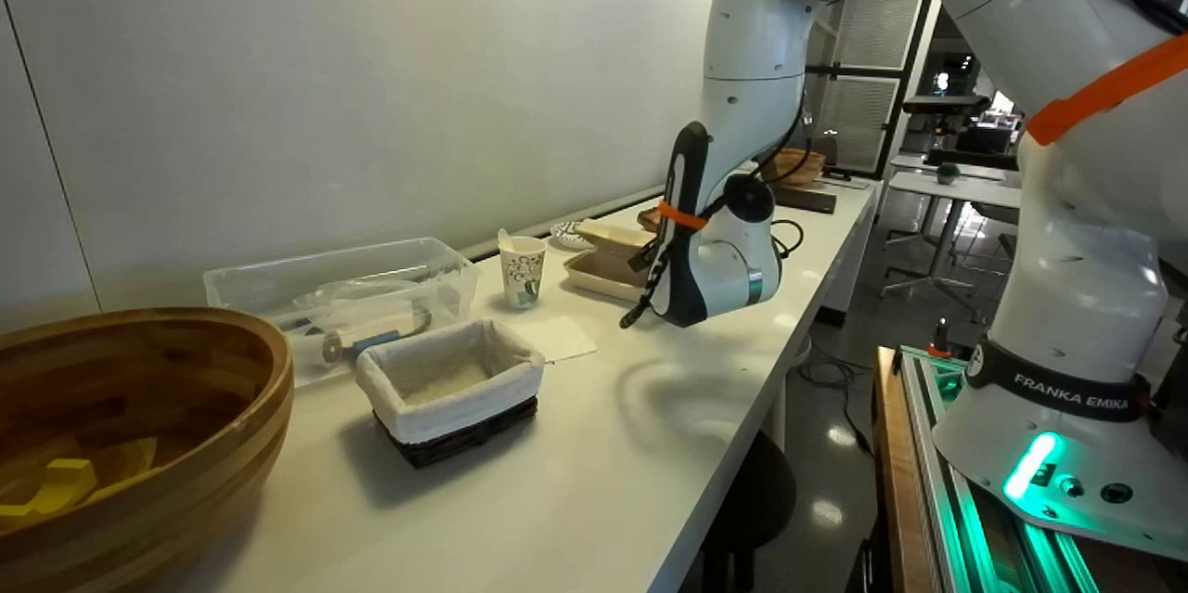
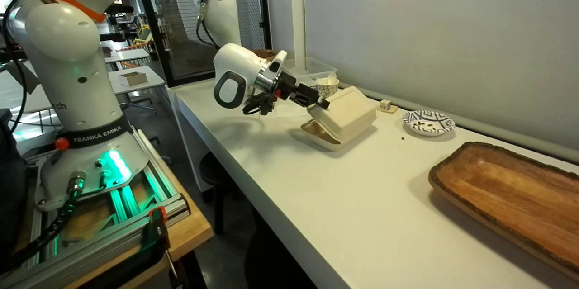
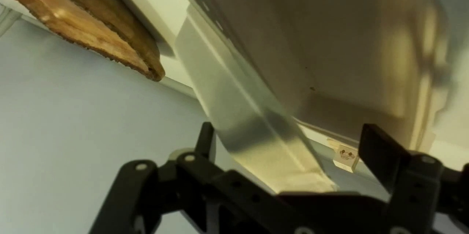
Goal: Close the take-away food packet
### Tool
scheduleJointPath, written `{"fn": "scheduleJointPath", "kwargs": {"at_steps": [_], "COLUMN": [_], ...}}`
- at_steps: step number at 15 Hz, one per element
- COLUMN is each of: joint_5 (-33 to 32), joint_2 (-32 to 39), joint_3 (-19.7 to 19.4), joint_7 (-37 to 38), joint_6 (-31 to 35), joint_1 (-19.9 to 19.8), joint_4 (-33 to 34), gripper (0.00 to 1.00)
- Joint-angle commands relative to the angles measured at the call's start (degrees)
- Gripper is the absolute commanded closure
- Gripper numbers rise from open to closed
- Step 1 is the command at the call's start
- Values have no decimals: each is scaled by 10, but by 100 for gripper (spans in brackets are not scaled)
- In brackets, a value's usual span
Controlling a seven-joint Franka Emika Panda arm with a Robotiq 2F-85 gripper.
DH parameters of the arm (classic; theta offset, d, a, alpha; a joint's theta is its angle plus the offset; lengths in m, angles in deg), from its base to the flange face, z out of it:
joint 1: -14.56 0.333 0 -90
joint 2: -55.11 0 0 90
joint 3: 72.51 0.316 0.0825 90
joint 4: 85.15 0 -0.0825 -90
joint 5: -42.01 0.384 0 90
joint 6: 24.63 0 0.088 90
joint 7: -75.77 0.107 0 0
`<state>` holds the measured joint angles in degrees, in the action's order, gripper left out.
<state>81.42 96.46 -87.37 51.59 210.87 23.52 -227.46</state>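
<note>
The take-away food packet is a beige clamshell box on the white table. In both exterior views its lid (image 1: 617,236) (image 2: 348,110) is raised at a slant over its base (image 1: 603,276) (image 2: 317,131). My gripper (image 2: 322,102) is at the raised edge of the lid; in an exterior view the hand partly covers the packet. In the wrist view the fingers of my gripper (image 3: 289,140) are wide apart, with the lid (image 3: 238,91) running between them. The inside of the base (image 3: 340,43) shows beyond. Whether a finger touches the lid, I cannot tell.
A patterned paper cup (image 1: 522,273), a clear plastic tray (image 1: 339,264) and a white tub (image 1: 452,380) stand on one side of the packet. A small wooden block (image 2: 385,105), patterned bowl (image 2: 429,124) and wooden tray (image 2: 511,189) lie on the other. A large wooden bowl (image 1: 213,407) is farther off.
</note>
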Motion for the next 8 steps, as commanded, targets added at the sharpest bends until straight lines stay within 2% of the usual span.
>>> {"fn": "scheduleJointPath", "kwargs": {"at_steps": [1,5,8], "joint_5": [-43,-85,-168], "joint_2": [-47,-75,-94], "joint_3": [20,26,36], "joint_7": [44,90,160], "joint_6": [-48,-87,-123], "joint_1": [-20,-38,-86], "joint_4": [-33,-45,-47], "gripper": [0,0,0]}}
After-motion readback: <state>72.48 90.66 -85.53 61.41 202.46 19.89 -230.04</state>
